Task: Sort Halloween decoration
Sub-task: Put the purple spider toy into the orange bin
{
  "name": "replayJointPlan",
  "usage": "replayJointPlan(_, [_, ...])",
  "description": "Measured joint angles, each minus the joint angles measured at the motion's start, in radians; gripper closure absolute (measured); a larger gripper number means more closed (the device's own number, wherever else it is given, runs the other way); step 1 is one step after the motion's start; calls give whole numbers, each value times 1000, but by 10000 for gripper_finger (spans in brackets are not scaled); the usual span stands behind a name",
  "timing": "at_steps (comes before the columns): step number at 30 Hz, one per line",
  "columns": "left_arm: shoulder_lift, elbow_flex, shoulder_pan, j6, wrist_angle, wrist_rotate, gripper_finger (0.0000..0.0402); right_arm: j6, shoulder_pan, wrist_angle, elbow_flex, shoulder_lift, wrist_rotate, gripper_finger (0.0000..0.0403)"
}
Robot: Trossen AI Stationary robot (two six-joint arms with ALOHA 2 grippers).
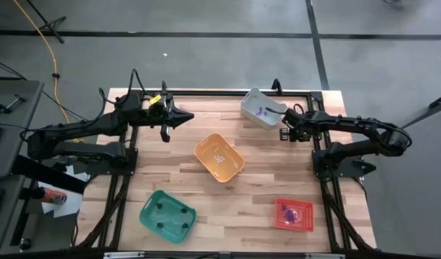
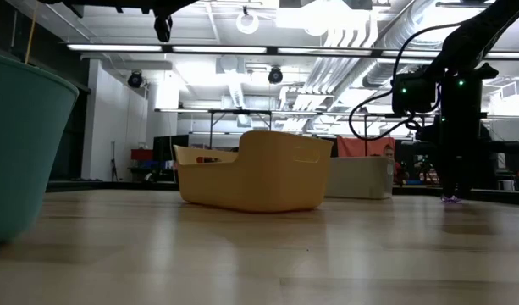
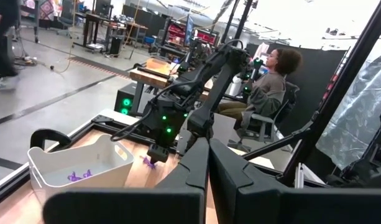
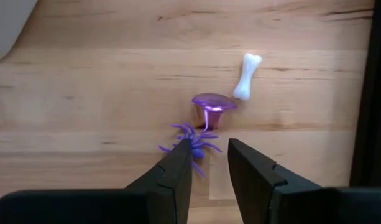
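Sorting looks partly done: trinkets lie in the white bin point(image 1: 262, 108) and red bin point(image 1: 294, 214); the right claw point(image 4: 209, 158), part-open, straddles a purple spider point(image 4: 191, 142) on the worktop point(image 1: 263, 173), grip uncertain; bone point(image 4: 247, 75) and purple cup point(image 4: 212, 107) remain; left claw point(image 1: 178, 118) waits shut

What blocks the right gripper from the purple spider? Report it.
Nothing visible. The right gripper is down at the purple spider, fingers either side of it. The purple cup and white bone lie just beyond.

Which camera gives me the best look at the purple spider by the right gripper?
The right wrist view: the purple spider lies on the wood between the right gripper fingertips, legs visible. The low view shows only a purple speck on the table; the left wrist view a small purple shape under that gripper; the high view hides it.
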Motion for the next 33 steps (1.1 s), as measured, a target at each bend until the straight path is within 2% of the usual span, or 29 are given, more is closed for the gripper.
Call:
replayJointPlan(19, [0,0,0,0,-1,2,401,-27,-34,9,0,1,-65,306])
replayJointPlan(33, [0,0,0,-2,-1,7,401,-52,-41,28,4,71,-101,306])
